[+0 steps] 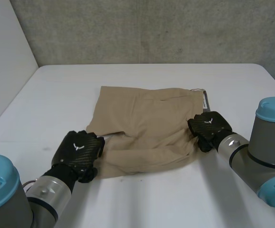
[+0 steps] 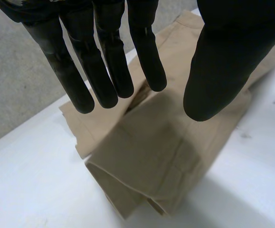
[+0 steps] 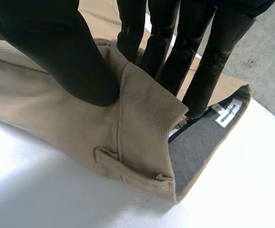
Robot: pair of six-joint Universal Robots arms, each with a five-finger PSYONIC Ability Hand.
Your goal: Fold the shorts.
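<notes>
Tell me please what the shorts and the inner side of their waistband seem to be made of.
The shorts: tan woven cloth, probably cotton twill, matte; fine ribs show in the weave. The waistband lining: grey, smoother and flatter cloth, fibre unclear; it carries a white sewn label.

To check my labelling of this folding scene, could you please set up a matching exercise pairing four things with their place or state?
Things:
1. black left hand
2. black right hand
3. tan fabric shorts
4. small white label

Place or state:
A. pinching the waistband between thumb and fingers
B. spread on the white table
C. fingers straight, holding nothing, over a leg end
D. on the grey waistband lining

Pairs: 1-C, 2-A, 3-B, 4-D.
</notes>
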